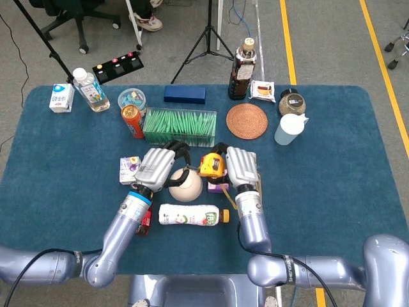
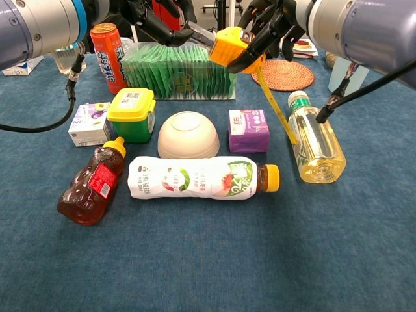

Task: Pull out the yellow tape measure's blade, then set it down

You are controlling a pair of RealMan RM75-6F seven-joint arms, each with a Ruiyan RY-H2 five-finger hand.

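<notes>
My right hand [image 1: 239,167] grips the yellow tape measure [image 1: 209,164] in the air above the white bowl and the purple box. In the chest view the case [image 2: 227,47] is at top centre, with the right hand [image 2: 276,23] wrapped around its right side. My left hand [image 1: 160,167] reaches in from the left, and its fingertips [image 2: 190,27] pinch a short grey stub of blade at the case's left face. A thin yellow strip [image 2: 276,107] hangs from the case down onto the clear bottle.
Beneath the hands lie a white upturned bowl [image 2: 188,133], a purple box [image 2: 249,129], a clear bottle [image 2: 316,146], a yogurt bottle [image 2: 201,177], a green tub [image 2: 132,112] and a honey bear [image 2: 91,188]. The green packet box [image 2: 179,68] and a red can [image 2: 108,45] stand behind.
</notes>
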